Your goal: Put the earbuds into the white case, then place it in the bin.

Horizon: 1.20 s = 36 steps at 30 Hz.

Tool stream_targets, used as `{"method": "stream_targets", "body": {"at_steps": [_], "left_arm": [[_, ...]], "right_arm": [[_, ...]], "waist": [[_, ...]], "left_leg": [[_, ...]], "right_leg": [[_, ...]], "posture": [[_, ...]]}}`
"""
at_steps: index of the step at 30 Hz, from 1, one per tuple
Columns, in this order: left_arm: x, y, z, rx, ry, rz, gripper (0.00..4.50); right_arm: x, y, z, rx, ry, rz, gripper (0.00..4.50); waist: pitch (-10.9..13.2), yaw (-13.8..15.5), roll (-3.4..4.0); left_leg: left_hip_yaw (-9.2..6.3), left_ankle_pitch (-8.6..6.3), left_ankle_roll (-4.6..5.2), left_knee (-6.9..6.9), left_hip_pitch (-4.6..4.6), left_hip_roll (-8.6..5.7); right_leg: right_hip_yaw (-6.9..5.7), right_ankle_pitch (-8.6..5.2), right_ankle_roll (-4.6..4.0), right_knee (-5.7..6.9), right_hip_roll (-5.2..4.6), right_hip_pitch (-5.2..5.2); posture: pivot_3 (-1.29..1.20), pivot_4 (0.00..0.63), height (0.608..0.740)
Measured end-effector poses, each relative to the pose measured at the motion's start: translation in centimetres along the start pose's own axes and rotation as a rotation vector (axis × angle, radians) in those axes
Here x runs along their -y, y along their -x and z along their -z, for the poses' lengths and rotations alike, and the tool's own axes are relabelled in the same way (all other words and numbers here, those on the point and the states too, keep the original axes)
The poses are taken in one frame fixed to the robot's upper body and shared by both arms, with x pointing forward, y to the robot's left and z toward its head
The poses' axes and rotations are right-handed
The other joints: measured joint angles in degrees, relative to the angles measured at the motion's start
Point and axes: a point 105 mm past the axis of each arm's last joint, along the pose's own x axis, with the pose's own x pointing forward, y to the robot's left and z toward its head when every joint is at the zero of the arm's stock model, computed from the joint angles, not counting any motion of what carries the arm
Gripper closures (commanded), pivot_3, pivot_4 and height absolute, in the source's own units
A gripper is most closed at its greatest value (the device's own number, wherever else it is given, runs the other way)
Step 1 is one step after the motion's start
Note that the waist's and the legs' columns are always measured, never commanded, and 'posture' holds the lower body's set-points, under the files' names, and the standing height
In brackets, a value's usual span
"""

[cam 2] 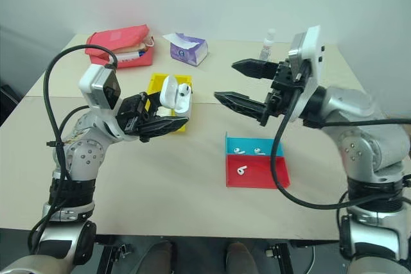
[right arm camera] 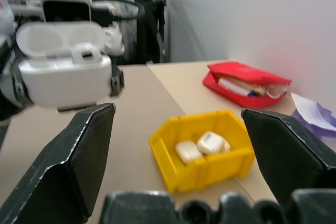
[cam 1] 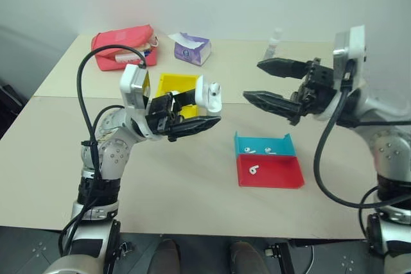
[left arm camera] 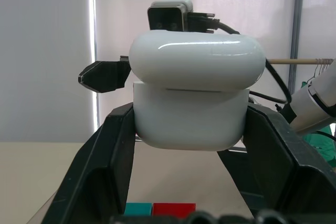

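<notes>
Head view: left gripper (cam 2: 168, 120) clamps the white case (cam 2: 174, 94), glossy, rounded, lid flipped up; right gripper (cam 2: 247, 86) stands wide and empty beside it. Earbuds (cam 2: 241, 170) lie below the right gripper in matte trays. Left wrist view: pads grip smooth plastic; slippage possible. Right wrist view: yellow bin (right arm camera: 205, 152) beneath holds similar cases.

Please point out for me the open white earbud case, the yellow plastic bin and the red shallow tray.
Glossy white earbud case (right arm camera: 63, 80), right wrist view, front of its body.
Yellow plastic bin (right arm camera: 207, 174), right wrist view, front wall.
Red shallow tray (cam 1: 279, 172), left eye view, floor.
</notes>
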Motion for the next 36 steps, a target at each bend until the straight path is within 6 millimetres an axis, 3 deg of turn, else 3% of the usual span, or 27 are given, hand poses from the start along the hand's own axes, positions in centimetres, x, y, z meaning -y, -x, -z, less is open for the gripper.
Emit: {"method": "stream_targets", "body": {"at_steps": [2, 5, 9, 12, 15, 17, 36], "left_arm": [[0.2, 0.1, 0.0, -0.001, -0.005, -0.007, 1.71], [0.5, 0.3, 0.0, -0.003, -0.015, -0.024, 1.71], [0.8, 0.6, 0.1, -0.003, -0.023, -0.054, 1.71], [0.9, 0.6, -0.1, 0.001, -0.040, -0.071, 1.71], [1.3, 0.7, 0.0, 0.000, -0.050, -0.089, 1.71], [1.4, 0.9, 0.1, -0.004, -0.049, -0.104, 1.71], [1.3, 0.9, -0.2, -0.006, -0.060, -0.129, 1.71]], "right_arm": [[1.1, 0.0, 2.9, -0.238, 0.116, -0.033, 0.02], [2.4, -0.3, 6.4, -0.451, 0.222, -0.112, 0.02], [3.8, -0.5, 9.4, -0.669, 0.402, -0.274, 0.02], [4.6, -0.7, 11.1, -0.758, 0.411, -0.346, 0.61], [4.9, -0.3, 13.0, -0.854, 0.372, -0.400, 1.61], [5.0, 0.1, 14.2, -0.909, 0.328, -0.404, 1.61], [3.0, 1.7, 16.5, -1.062, 0.175, -0.494, 1.61]], "waist": [[0.0, -0.3, 0.05], [0.1, -0.6, 0.16], [0.2, -0.5, 0.32], [0.2, -0.4, 0.33], [0.3, 0.0, 0.35], [0.3, 0.1, 0.37], [0.4, 0.1, 0.53]], "left_leg": [[0.02, 0.00, 0.00, -0.01, 0.03, 0.02], [0.04, 0.00, 0.00, -0.02, 0.01, 0.02], [0.06, 0.00, -0.01, -0.02, -0.03, 0.02], [0.06, 0.01, -0.01, -0.03, -0.04, 0.03], [0.06, 0.02, -0.02, -0.03, -0.06, 0.04], [0.07, 0.02, -0.03, -0.02, -0.07, 0.05], [0.07, 0.02, -0.03, -0.01, -0.06, 0.05]], "right_leg": [[0.00, 0.00, 0.00, 0.01, 0.01, -0.02], [0.03, 0.00, 0.00, 0.02, 0.01, -0.06], [0.02, 0.00, -0.01, -0.07, 0.00, -0.08], [0.01, 0.00, -0.01, -0.12, 0.00, -0.07], [-0.01, 0.01, -0.02, -0.26, -0.01, -0.02], [-0.02, 0.01, -0.02, -0.29, -0.02, -0.02], [-0.01, 0.01, -0.02, -0.26, -0.01, -0.02]], "posture": [[0.00, 0.150, 0.740], [0.00, 0.150, 0.740], [0.00, 0.150, 0.740], [0.00, 0.150, 0.740], [0.00, 0.150, 0.740], [0.00, 0.150, 0.740], [0.00, 0.150, 0.740]]}}
